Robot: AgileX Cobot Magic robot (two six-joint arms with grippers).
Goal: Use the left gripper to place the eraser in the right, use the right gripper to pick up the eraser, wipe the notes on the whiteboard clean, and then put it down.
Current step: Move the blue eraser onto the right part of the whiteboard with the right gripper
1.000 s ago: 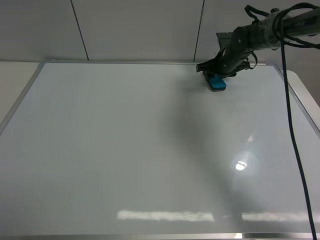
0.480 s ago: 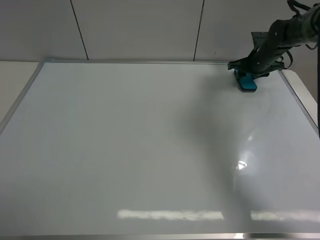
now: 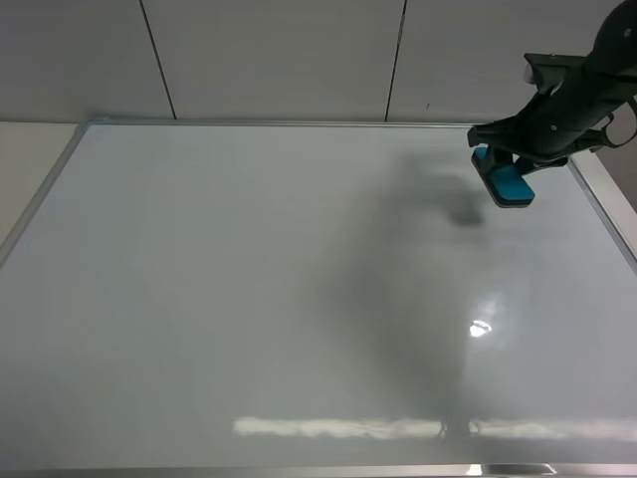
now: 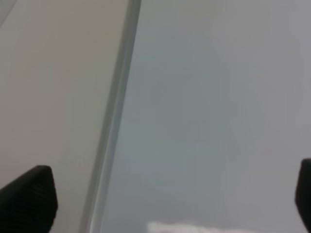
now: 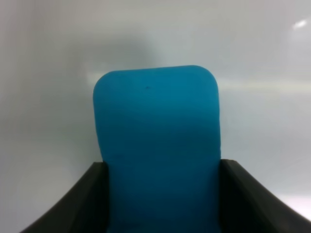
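One step remains, by my reckoning: my right gripper (image 3: 501,164) is clenched on the teal-blue oblong eraser (image 3: 507,180) near the far right corner of the glossy white whiteboard (image 3: 249,299), no notes visible, my left gripper (image 4: 160,204) gaping empty.

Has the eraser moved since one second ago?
Yes. The eraser, held by the right gripper, went rightward along the whiteboard's far edge, toward its right frame.
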